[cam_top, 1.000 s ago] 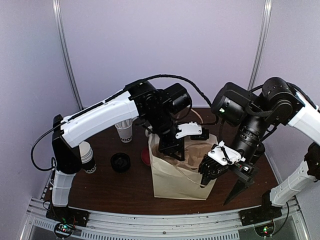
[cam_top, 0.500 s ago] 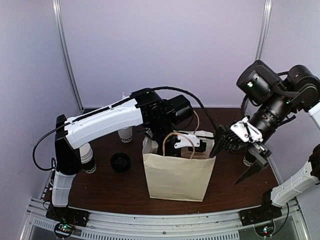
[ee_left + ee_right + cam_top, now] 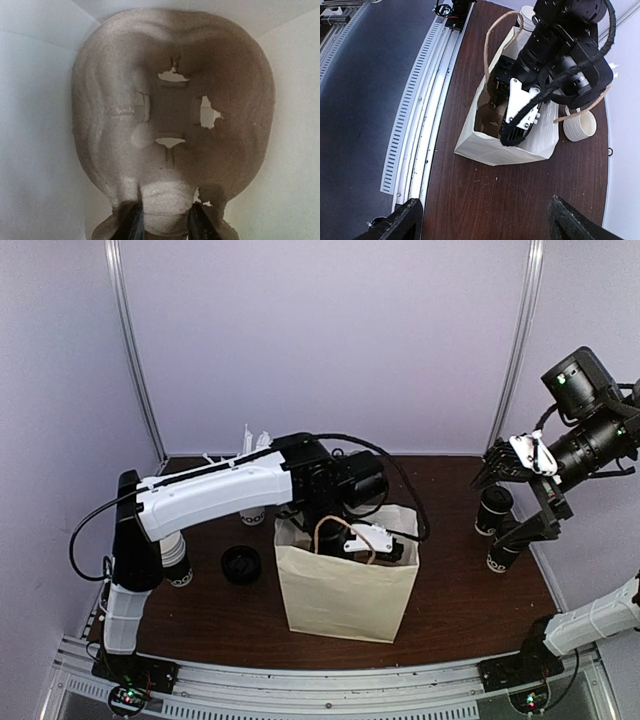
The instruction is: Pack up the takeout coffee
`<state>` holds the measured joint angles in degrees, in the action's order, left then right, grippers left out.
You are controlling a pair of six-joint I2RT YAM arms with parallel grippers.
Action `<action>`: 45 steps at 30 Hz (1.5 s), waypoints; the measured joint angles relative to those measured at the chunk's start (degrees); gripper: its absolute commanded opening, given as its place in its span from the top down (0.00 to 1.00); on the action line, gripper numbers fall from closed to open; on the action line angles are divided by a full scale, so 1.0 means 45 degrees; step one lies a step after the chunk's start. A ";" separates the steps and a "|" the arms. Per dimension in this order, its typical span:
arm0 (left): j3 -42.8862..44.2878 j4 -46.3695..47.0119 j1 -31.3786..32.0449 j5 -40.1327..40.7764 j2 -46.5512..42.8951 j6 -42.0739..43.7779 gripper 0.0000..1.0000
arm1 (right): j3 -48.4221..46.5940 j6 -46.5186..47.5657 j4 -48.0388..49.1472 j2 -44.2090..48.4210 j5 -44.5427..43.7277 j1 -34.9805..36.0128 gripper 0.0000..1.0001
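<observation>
Two black takeout coffee cups (image 3: 493, 510) (image 3: 503, 552) stand on the table at the far right. My right gripper (image 3: 512, 498) hangs open high above the table, with nothing between its fingers (image 3: 400, 220). A brown paper bag (image 3: 345, 585) stands upright mid-table. My left arm reaches down into it. Inside, my left gripper (image 3: 166, 226) is shut on the near edge of a moulded pulp cup carrier (image 3: 170, 120) held above the bag's floor. In the right wrist view the bag (image 3: 505, 147) shows with the left arm in it; the coffee cups do not show there.
A loose black lid (image 3: 241, 564) lies left of the bag. A patterned white cup (image 3: 176, 558) stands at the far left. A white cup with straws (image 3: 250, 508) is behind the left arm. A cream mug (image 3: 580, 125) sits beyond the bag.
My right gripper has lifted away from the bag, swung to the far right and opened wider. The bag now stands upright and my left gripper sits deeper inside it.
</observation>
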<state>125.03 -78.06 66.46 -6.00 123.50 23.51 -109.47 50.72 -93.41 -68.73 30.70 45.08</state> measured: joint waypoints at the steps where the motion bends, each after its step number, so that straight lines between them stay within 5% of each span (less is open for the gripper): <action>1: -0.0121 -0.0005 0.0015 0.0053 0.0005 0.0010 0.76 | 0.0160 0.0034 0.0010 0.0005 -0.0010 -0.0189 0.11; 25: -0.2948 0.2380 0.0053 -0.0452 0.0238 -0.0413 0.74 | 0.2244 0.0121 0.1336 -0.1151 0.1302 -0.2409 0.12; 35: -0.3609 0.2943 0.0058 -0.0481 0.0238 -0.0680 0.51 | 0.2239 0.0121 0.1443 -0.1511 0.1758 -0.2676 0.12; 45: -0.3706 0.3181 0.0058 -0.0447 -0.0845 -0.1229 0.42 | 0.2142 0.0112 0.1491 -0.1749 0.2035 -0.2880 0.11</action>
<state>108.36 -63.75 66.72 -8.01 119.70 17.98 -99.83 51.22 -86.70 -76.60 39.86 32.12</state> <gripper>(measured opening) 0.570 0.886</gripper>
